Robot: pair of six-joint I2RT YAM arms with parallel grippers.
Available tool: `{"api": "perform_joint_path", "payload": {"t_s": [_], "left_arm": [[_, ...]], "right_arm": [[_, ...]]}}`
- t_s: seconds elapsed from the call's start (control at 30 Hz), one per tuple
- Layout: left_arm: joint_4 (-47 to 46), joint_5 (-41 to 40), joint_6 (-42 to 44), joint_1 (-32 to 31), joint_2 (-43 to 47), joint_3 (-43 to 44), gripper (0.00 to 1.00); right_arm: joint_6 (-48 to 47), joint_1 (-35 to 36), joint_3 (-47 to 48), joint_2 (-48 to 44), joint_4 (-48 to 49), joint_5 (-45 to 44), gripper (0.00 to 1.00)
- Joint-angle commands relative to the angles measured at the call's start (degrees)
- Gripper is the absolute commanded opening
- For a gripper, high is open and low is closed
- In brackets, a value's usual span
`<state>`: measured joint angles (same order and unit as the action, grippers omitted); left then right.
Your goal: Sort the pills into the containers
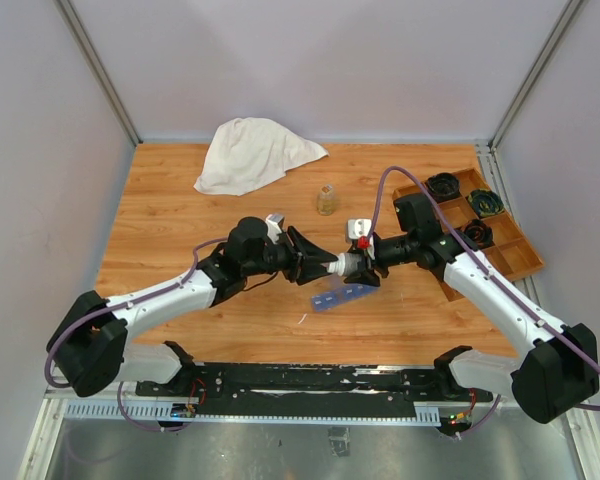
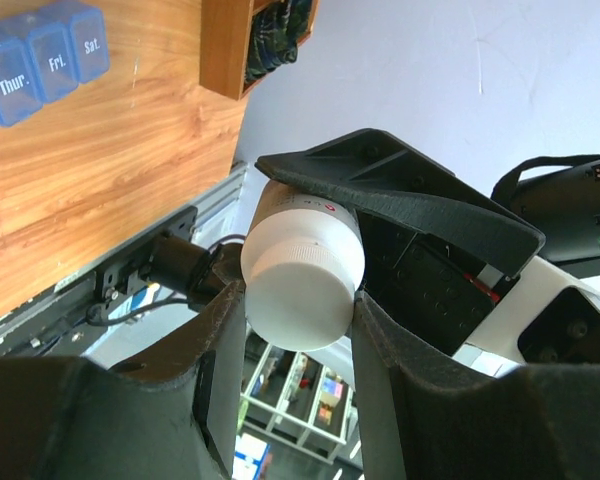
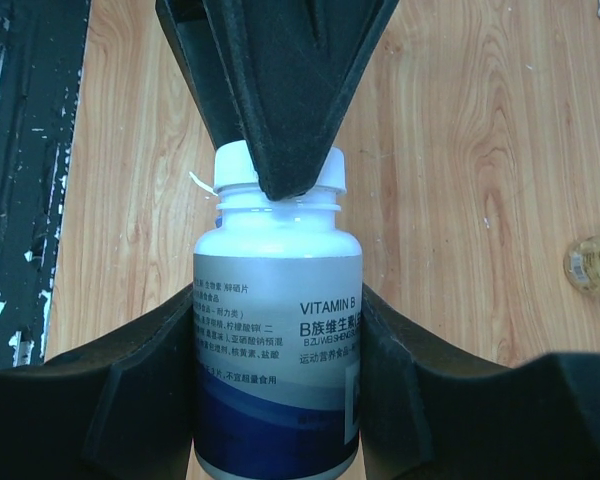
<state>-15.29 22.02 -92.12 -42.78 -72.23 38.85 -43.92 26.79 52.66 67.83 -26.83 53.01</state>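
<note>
The top camera sits high behind the arm bases, facing forward and down, far enough to take in the whole desk [image 1: 170, 220]. The left wrist camera, rolled sideways, looks along the left tool [image 2: 300, 300] at the cap end of the white bottle [image 2: 302, 270] from very near, with the blue pill strip [image 2: 40, 60] and wooden tray [image 2: 230, 45] at its upper edge. The right wrist camera looks along the right tool [image 3: 278, 340] down at the desk, the bottle's label close and central. All three share that bottle; the top view shares strip and tray with the left wrist, a small amber bottle [image 3: 592, 262] with the right.
</note>
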Motion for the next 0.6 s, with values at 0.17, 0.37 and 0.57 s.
{"api": "perform_joint_path", "payload": {"t_s": [0.17, 0.37, 0.57], "left_arm": [[-0.1, 1.8, -3.7, 1.8, -4.2, 6.1, 0.00], [2.7, 1.7, -5.5, 1.7, -4.3, 6.8, 0.00], [2.1, 3.1, -3.0, 1.7, -4.6, 10.6, 0.21]], "right_arm": [[-4.5, 3.0, 0.5, -2.2, -3.2, -0.2, 0.01], [-3.3, 3.8, -0.7, -4.0, 0.3, -2.5, 0.00], [-0.3, 3.8, -0.2, -3.8, 1.2, -1.5, 0.01]]}}
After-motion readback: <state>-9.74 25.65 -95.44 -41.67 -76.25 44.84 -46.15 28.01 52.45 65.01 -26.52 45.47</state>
